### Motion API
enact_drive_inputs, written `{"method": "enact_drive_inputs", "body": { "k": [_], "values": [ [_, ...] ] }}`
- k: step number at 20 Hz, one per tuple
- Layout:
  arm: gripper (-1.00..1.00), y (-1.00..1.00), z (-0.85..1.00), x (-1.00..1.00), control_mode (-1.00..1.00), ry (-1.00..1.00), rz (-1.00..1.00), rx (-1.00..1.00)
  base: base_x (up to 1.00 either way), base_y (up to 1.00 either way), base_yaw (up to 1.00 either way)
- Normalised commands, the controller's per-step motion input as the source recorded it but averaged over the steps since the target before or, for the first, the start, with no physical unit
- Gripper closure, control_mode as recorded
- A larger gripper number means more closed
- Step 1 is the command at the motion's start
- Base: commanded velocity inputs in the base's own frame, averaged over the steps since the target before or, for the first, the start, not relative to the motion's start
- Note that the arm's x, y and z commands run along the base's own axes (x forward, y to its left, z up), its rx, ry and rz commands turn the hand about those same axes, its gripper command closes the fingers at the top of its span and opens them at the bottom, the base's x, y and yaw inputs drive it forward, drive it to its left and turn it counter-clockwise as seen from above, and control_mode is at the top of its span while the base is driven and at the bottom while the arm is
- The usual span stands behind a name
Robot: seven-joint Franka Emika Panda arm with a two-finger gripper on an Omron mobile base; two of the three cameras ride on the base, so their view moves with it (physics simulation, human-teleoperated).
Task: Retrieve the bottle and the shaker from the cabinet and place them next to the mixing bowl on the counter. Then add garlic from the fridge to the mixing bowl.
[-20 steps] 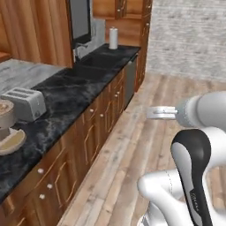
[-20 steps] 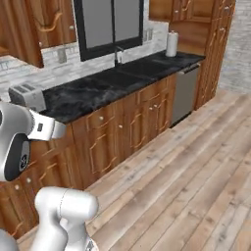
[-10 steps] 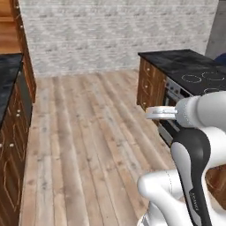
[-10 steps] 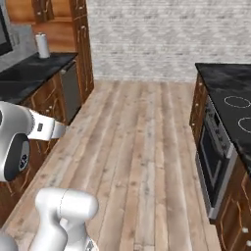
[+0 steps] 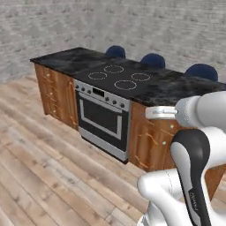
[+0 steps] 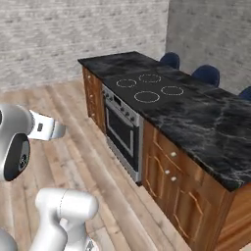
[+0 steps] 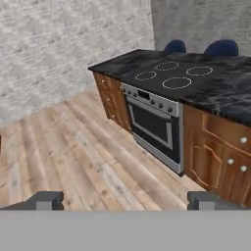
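We've swung round to face the oven [image 5: 104, 120], pincer [image 7: 125, 200] apart and empty, still hunting that cabinet.

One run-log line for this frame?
phase: base driving | facing: island, oven, cooktop | gripper: open, empty | bottle, shaker, bowl: unseen

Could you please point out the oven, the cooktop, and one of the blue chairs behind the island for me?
oven [image 5: 102, 122]: left base view, on its dark glass door.
cooktop [image 6: 149, 86]: right base view, on the bare surface among the four burner rings.
blue chair [image 5: 202, 72]: left base view, on the rounded backrest.
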Motion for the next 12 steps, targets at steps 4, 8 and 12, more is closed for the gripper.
{"method": "enact_drive_inputs", "body": {
  "k": [4,8,12],
  "values": [
    [-1.00,0.00,0.00,0.00,1.00,0.00,0.00,0.00,0.00,0.15,-0.94],
    [-1.00,0.00,0.00,0.00,1.00,0.00,0.00,0.00,0.00,0.02,-0.99],
    [-1.00,0.00,0.00,0.00,1.00,0.00,0.00,0.00,0.00,0.00,-1.00]
  ]
}}
